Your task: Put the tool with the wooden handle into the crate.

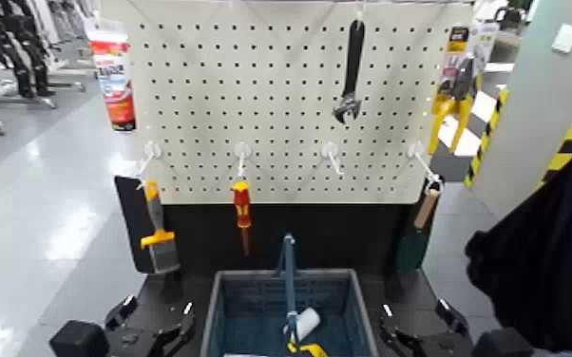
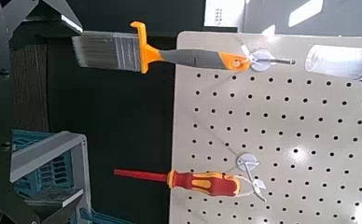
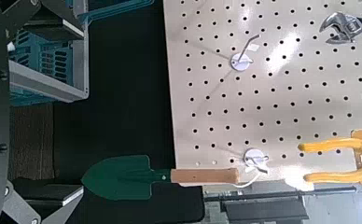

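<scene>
Head view: your wooden-handled trowel [image 1: 421, 223] hangs on the rightmost pegboard hook [image 1: 423, 163], up right of the crate [image 1: 290, 309]. Left tool [image 1: 152, 332] and right tool [image 1: 423, 334] parked low, seemingly open.

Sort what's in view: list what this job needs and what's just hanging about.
Job: trowel hanging from a pegboard hook; crate below.

Not needed: paintbrush, screwdriver, wrench, yellow pliers, tube, roller in the crate. Both grippers low, parked.
</scene>
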Action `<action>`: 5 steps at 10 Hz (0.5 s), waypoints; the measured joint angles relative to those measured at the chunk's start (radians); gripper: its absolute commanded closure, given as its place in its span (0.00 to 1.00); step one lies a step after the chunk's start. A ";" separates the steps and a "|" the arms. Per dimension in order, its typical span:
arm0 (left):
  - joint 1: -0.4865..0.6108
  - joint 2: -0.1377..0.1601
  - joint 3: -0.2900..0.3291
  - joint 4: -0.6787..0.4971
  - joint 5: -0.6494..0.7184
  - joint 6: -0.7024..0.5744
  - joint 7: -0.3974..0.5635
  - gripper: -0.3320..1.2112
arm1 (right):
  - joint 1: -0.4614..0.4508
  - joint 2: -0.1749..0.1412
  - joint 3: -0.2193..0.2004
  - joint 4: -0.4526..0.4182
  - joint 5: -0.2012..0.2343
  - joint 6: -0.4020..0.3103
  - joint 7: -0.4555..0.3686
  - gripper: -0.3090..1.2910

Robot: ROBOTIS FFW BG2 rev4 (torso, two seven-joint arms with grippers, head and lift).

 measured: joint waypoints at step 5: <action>-0.004 0.000 -0.001 0.008 0.006 0.001 -0.002 0.28 | -0.061 -0.008 -0.183 -0.050 0.026 0.156 0.258 0.28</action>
